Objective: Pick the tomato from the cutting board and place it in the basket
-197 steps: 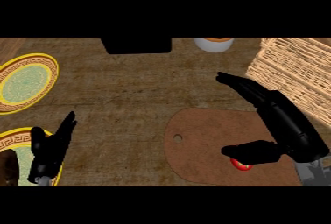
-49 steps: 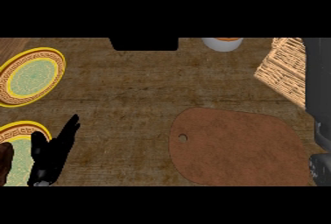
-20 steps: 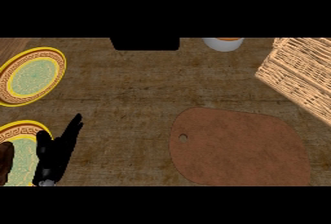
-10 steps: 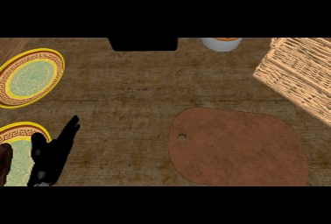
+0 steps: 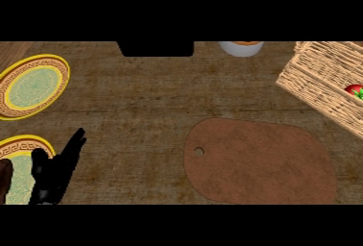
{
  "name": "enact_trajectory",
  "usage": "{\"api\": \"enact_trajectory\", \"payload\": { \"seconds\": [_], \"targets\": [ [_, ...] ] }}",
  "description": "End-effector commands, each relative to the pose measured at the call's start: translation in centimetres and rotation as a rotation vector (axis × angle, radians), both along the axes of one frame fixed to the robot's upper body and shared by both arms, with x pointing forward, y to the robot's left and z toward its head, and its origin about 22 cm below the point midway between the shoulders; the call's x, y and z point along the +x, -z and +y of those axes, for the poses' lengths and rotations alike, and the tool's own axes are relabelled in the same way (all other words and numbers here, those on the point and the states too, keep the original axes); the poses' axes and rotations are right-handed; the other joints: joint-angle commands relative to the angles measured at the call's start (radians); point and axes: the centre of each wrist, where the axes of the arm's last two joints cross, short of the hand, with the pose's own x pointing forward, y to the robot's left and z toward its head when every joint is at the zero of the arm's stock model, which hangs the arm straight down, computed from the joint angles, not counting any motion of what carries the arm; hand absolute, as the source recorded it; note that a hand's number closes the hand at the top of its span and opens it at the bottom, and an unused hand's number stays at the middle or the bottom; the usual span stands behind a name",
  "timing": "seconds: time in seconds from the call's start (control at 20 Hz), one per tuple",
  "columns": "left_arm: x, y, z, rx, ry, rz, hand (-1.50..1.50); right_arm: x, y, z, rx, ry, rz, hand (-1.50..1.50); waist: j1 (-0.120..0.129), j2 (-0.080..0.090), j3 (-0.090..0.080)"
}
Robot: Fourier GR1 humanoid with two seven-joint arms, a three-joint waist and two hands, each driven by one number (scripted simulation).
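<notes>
Head view: the tomato [image 5: 353,89] lies in the basket [image 5: 315,79] and the cutting board [image 5: 262,166] is bare, so the task looks done. The left hand [image 5: 56,168] rests open and empty; the right hand is out of sight.

woven wicker basket [image 5: 319,81], matt brown cutting board [image 5: 262,163]

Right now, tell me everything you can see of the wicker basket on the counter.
The basket is woven of pale tan wicker, boxy with straight walls. It stands at the counter's far right, turned at an angle, and the view's right edge cuts much of it off. Inside, at that edge, lies a red tomato with a bit of green. The basket's near wall is close to the brown cutting board but apart from it. No hand touches it.
</notes>
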Motion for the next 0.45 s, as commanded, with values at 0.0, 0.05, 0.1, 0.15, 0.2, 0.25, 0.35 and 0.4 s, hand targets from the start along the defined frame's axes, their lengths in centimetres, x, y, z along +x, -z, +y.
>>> {"api": "enact_trajectory", "payload": {
  "seconds": [0.0,0.05,0.1,0.15,0.2,0.25,0.35,0.4],
  "targets": [
    [-1.6,3.1,-0.4,-0.029,-0.026,0.159,0.00,-2.0,0.2,-1.3,0.023,0.042,-0.095,-1.50,-0.018,0.009,-0.013],
    [-1.9,2.4,-0.3,-0.022,-0.056,0.146,0.00,-2.5,-0.5,-1.1,0.034,0.063,-0.122,-1.50,-0.017,0.006,-0.013],
    [-1.3,2.6,1.1,-0.010,-0.034,0.152,0.00,-2.7,-0.8,-0.6,0.051,0.060,-0.148,-1.50,-0.024,0.006,-0.014],
    [-1.2,3.0,-0.3,-0.018,-0.054,0.166,0.00,-3.8,-0.2,-1.9,0.033,0.109,-0.138,-1.50,-0.028,0.007,-0.013],
    [-1.5,3.1,-0.8,-0.019,-0.072,0.163,0.00,-4.6,-2.0,-2.1,0.024,0.103,-0.144,-1.50,-0.031,0.004,-0.014],
    [-1.9,1.0,1.4,-0.008,-0.061,0.160,0.00,-5.4,-1.5,-2.2,0.032,0.123,-0.158,-1.50,-0.021,0.003,-0.013],
    [-2.1,3.3,0.6,-0.027,-0.078,0.151,0.00,-7.3,-1.5,-3.3,0.019,0.153,-0.127,-1.50,-0.035,0.005,-0.014],
    [-2.9,3.1,1.0,-0.012,-0.085,0.146,0.00,-8.2,-1.8,-2.9,0.044,0.126,-0.131,-1.50,-0.033,0.002,-0.014]
  ]
}}
